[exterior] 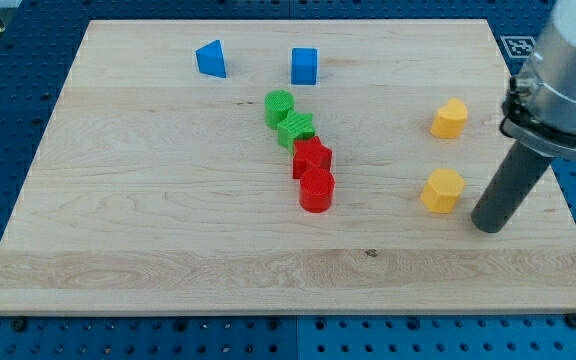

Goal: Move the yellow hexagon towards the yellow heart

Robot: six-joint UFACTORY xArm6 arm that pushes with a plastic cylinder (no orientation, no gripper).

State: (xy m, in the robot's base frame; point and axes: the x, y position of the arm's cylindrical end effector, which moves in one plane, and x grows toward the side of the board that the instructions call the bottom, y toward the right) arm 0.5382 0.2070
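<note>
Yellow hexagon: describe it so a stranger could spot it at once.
Look at the board's right side, where two yellow blocks sit. The yellow hexagon is the lower one, just left of my tip. The yellow heart above it has a notched top; the hexagon has flat sides.

Pale matt wooden board (168,200), grain visible; ribbed green blocks (288,118).

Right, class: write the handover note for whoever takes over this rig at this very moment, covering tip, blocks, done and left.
My tip rests on the board just to the view's right of the yellow hexagon, slightly lower, with a small gap showing.
The yellow heart sits above the hexagon, toward the view's top, well apart from it.
Done: tip brought beside the hexagon.
Left: get below the hexagon and push it up toward the heart.
</note>
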